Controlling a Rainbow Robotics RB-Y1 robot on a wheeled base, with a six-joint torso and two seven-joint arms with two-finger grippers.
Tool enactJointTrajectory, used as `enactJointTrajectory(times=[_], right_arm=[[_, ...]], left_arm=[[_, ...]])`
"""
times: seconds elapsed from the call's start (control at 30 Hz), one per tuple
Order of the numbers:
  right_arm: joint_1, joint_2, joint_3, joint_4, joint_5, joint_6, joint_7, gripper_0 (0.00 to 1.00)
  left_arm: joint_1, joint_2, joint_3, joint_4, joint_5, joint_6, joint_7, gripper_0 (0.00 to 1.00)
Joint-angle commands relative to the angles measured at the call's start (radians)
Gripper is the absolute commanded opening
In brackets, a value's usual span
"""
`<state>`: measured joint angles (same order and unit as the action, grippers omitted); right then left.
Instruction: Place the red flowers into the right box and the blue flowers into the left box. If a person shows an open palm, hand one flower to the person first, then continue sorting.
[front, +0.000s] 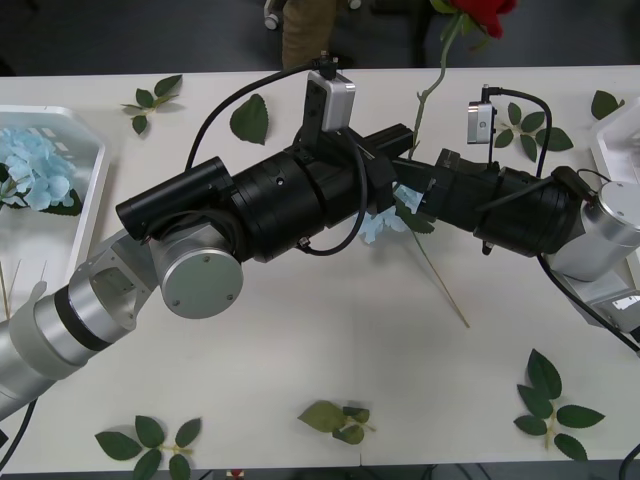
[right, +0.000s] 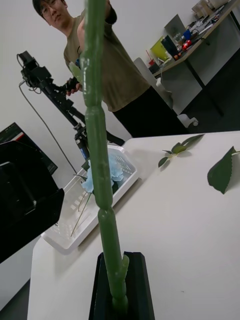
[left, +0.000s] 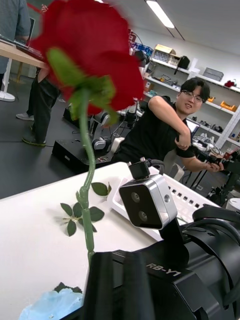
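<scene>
Bench: white top (front: 300, 330) with loose green leaf sprigs (front: 545, 405) scattered on it; workshop shelves and desks behind.
Person: tan-trousered legs (front: 305, 35) at the far edge. I see no open palm, so I judge that sorting goes on.
Right claw (right: 120, 292): over mid-bench, black fingers pinched on the lower stem of the red flower (left: 90, 55).
Red flower: held in the air, stem rising from the claw, head leaning out past the far edge of the bench.
Left claw (front: 405, 150): reaching in from the left, right beside the right claw and the stem. Its fingers are closed.
Blue flower (front: 380, 225): lying on the bench under the two wrists, its thin stem trailing toward me.
Left box (front: 98, 160): far left, more blue blooms (front: 35, 165) already inside.
Right box (front: 612, 135): rim at the far right edge.
Step in hand: I read it as carrying the red flower to the right box.
How I'd do it: clear the left arm first, since the wrists are crowded together. Then swing the right arm out high enough that the stem's tail misses the blue flower below. Bring the heavy head over the rim before letting go, as it will tip that way.
Risk: thin stem could pivot in the pinch; I'd move slowly.
</scene>
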<state>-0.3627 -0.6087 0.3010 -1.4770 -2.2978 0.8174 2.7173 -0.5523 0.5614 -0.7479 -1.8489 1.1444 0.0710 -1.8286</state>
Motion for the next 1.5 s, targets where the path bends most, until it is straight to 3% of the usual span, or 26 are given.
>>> enactJointTrajectory(times=[0.03, 0.3, 0.43, 0.53, 0.77, 0.93, 1.07, 1.17, 1.27, 1.5], right_arm=[[-0.035, -0.020, 0.001, -0.036, -0.005, -0.015, -0.012, 0.00], [-0.030, -0.203, -0.052, 0.034, -0.012, -0.012, -0.012, 0.00], [-0.041, -0.295, -0.151, 0.104, 0.101, 0.103, -0.012, 0.00], [-0.050, -0.345, -0.263, 0.145, 0.251, 0.236, -0.209, 0.00], [-0.053, -0.490, -0.413, 0.264, 0.551, 0.434, -0.445, 0.00], [-0.053, -0.569, -0.416, 0.373, 0.790, 0.410, -0.432, 0.00], [-0.053, -0.577, -0.439, 0.415, 1.049, 0.384, -0.410, 0.00], [-0.053, -0.577, -0.450, 0.457, 1.141, 0.375, -0.401, 0.00], [-0.053, -0.568, -0.448, 0.474, 1.295, 0.328, -0.409, 0.00], [-0.051, -0.511, -0.448, 0.477, 1.488, 0.302, -0.545, 0.00]], left_arm=[[-0.041, 0.020, -0.013, -0.019, 0.017, -0.011, 0.057, 1.00], [-0.041, 0.020, -0.013, -0.019, 0.048, -0.011, 0.060, 1.00], [-0.041, 0.022, -0.013, -0.019, 0.066, -0.011, 0.060, 1.00], [-0.041, 0.031, -0.014, -0.019, 0.083, -0.011, 0.061, 1.00], [-0.071, 0.199, -0.014, -0.026, 0.110, 0.015, 0.074, 1.00], [-0.106, 0.371, -0.014, -0.059, 0.127, 0.041, 0.074, 1.00], [-0.141, 0.525, -0.008, -0.104, 0.222, 0.256, 0.152, 1.00], [-0.158, 0.568, 0.030, -0.108, 0.264, 0.446, 0.199, 1.00], [-0.155, 0.574, 0.139, -0.087, 0.302, 0.757, 0.278, 1.00], [-0.156, 0.502, 0.338, -0.019, 0.279, 1.247, 0.445, 1.00]])
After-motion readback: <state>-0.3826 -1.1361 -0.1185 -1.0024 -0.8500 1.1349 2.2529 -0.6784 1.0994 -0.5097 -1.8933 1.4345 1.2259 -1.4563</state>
